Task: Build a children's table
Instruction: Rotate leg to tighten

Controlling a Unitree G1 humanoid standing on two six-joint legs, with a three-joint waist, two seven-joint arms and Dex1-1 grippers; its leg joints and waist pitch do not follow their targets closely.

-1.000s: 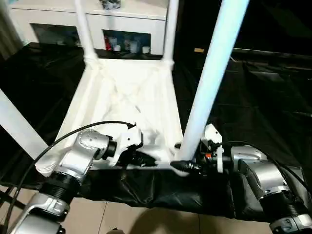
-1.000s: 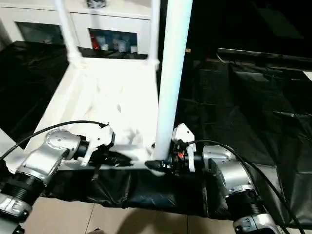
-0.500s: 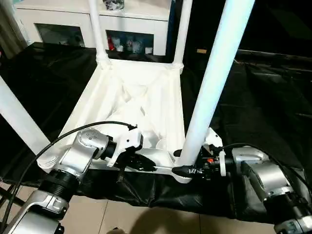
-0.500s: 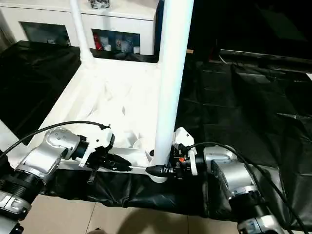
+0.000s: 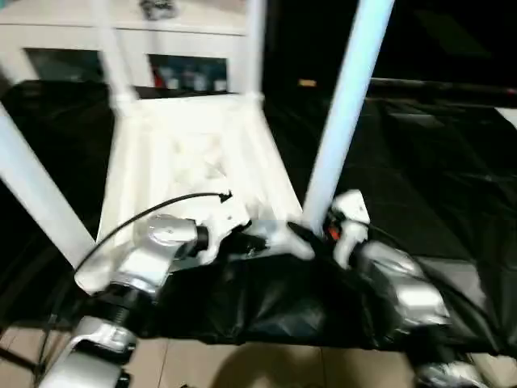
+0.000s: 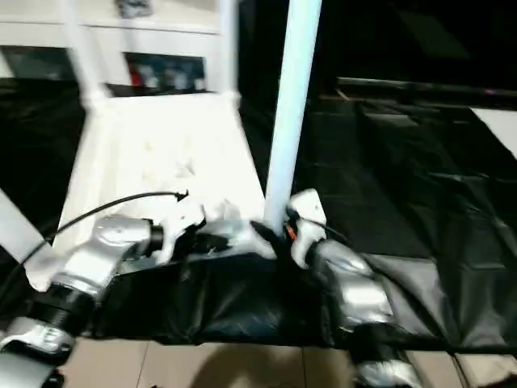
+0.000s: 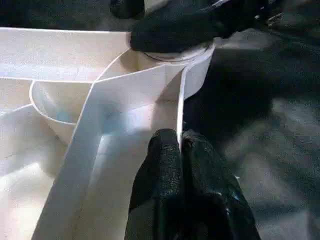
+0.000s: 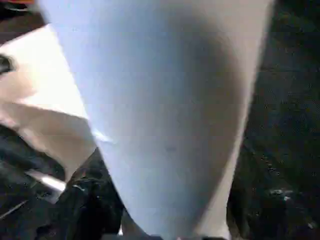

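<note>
The white children's table (image 5: pixel 194 153) lies upside down on the black sheet, its legs standing up. My left gripper (image 5: pixel 242 240) is shut on the thin rim wall (image 7: pixel 181 115) of the near edge, just beside the near right corner socket (image 7: pixel 170 60). My right gripper (image 5: pixel 303 234) is closed around the base of the near right leg (image 5: pixel 343 105), and one black finger (image 7: pixel 175 25) wraps it just above the socket. That leg (image 8: pixel 165 100) runs up between the right gripper's fingers (image 8: pixel 85 200). The near left leg (image 5: pixel 36 194) and two far legs (image 5: pixel 255 48) stand in their sockets.
The black-sheeted table (image 5: pixel 420 162) stretches away to the right and behind. A white cabinet with glass doors (image 5: pixel 194 73) stands beyond the far edge. Tiled floor (image 5: pixel 242 364) shows below the near edge of the sheet. A black cable (image 5: pixel 153 214) arcs over my left wrist.
The whole picture has shifted and blurred, so the camera moved. My right gripper's fingers have narrowed around the leg's base. My left gripper keeps its hold on the rim.
</note>
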